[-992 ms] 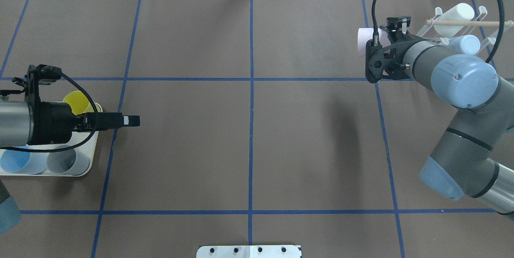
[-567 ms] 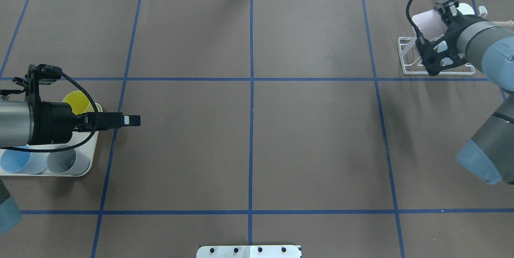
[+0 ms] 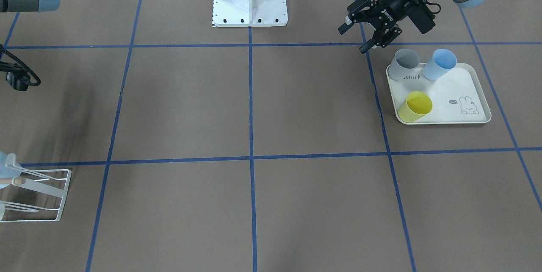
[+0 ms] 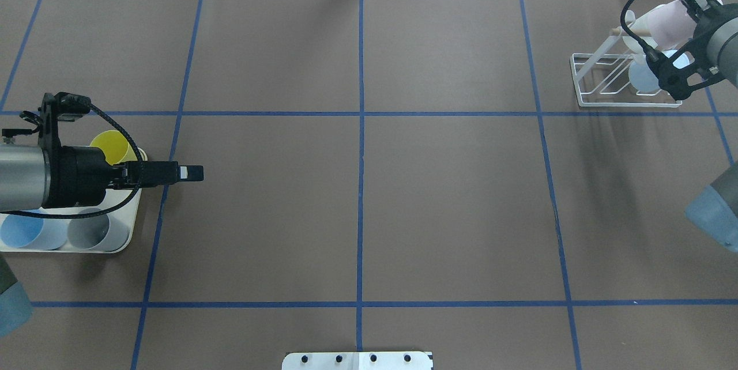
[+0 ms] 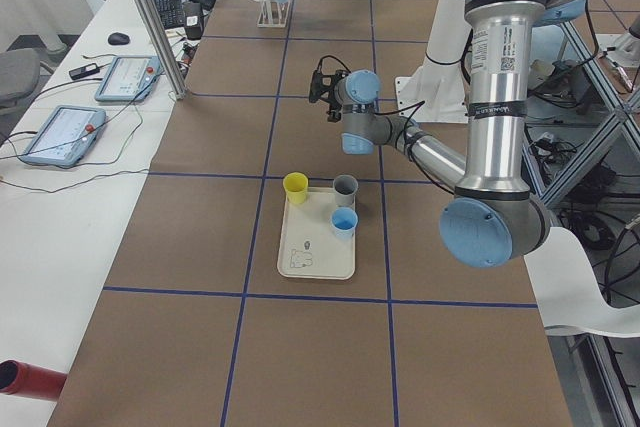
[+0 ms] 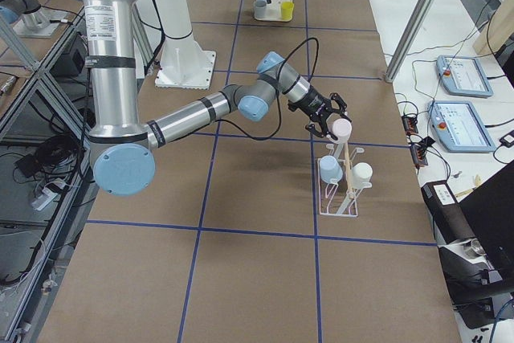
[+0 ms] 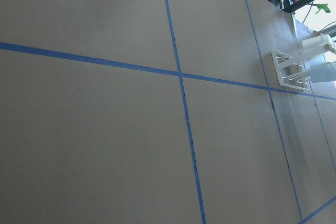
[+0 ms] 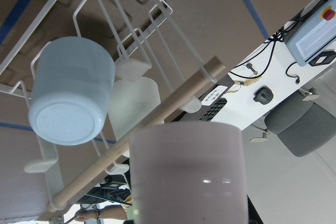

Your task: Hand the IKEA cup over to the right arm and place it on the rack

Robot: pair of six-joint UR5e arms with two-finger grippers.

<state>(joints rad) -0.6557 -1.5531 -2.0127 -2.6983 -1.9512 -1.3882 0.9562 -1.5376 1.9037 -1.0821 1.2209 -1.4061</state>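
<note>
Rack (image 4: 628, 104): you have a blue cup (image 4: 643, 76) and a white cup (image 6: 361, 173) on its prongs.
Pink cup (image 4: 669, 23): held just above the rack, near its rod (image 8: 157, 114).
Right gripper (image 6: 332, 121): jaws clamped on the pink cup.
Left gripper (image 3: 354, 40): jaws spread, empty, well apart from the rack.
Tray (image 3: 474, 94): well apart from the rack, three cups on it.

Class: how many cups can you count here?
6: yellow cup, grey cup, blue cup on the tray; pale blue cup, white cup on the rack; pink cup in the right tool.
</note>
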